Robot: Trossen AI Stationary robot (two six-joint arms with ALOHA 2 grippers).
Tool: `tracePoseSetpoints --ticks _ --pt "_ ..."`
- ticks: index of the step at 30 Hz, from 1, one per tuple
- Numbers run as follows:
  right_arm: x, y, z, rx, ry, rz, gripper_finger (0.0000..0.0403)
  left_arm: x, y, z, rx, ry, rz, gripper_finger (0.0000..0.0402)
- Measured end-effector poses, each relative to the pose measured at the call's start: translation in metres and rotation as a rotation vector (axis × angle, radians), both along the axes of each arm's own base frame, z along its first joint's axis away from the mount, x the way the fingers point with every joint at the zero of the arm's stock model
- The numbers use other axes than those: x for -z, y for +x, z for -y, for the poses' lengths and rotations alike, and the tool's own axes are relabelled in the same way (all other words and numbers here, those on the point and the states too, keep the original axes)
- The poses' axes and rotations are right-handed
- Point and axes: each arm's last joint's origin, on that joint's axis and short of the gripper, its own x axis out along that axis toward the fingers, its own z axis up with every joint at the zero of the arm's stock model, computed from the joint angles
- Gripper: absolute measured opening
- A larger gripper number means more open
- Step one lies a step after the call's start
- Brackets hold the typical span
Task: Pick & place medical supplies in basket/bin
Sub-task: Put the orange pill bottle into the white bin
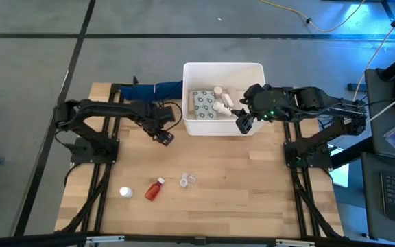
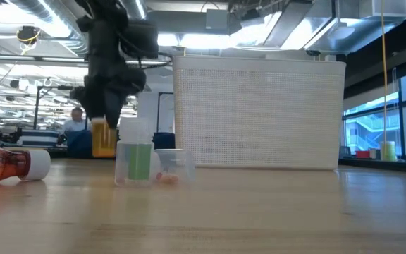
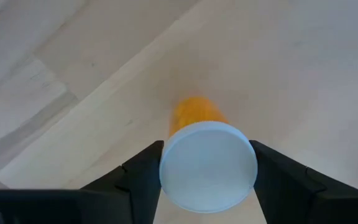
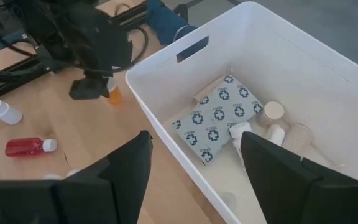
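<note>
An orange pill bottle (image 3: 194, 112) with a white cap stands upright between the fingers of my left gripper (image 3: 207, 171), which points down over the table left of the white bin (image 1: 223, 68). In the low view the bottle (image 2: 103, 140) hangs under the dark gripper. My right gripper (image 4: 194, 140) hovers open over the bin's near right corner with nothing between its fingers. In the bin lie a grey dotted packet (image 4: 219, 118) and white bottles (image 4: 272, 121). A red bottle (image 1: 155, 189), a white bottle (image 1: 125, 192) and clear cups (image 1: 187, 180) rest on the table near the front. My left gripper pinches the bottle's white cap (image 3: 166, 168) between its two fingers, one on either side of the rim. The fingers come from above, pointing down. The bottle hangs upright below them, and in the low view its base (image 2: 103, 154) seems just clear of the table.
A dark blue cloth bundle (image 1: 153, 89) lies at the far edge, left of the bin. The bin's tall wall (image 2: 259, 113) rises right of the held bottle. Bare wood spreads across the middle and right of the table.
</note>
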Motion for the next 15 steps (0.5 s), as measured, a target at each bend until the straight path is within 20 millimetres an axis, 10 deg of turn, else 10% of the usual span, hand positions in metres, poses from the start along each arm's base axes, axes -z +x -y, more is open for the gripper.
tracePoseSetpoints --ticks 15 --pt "-0.002 0.002 0.000 -0.001 0.002 0.025 0.0246 -0.143 -0.033 0.011 0.143 0.213 0.623 0.0207"
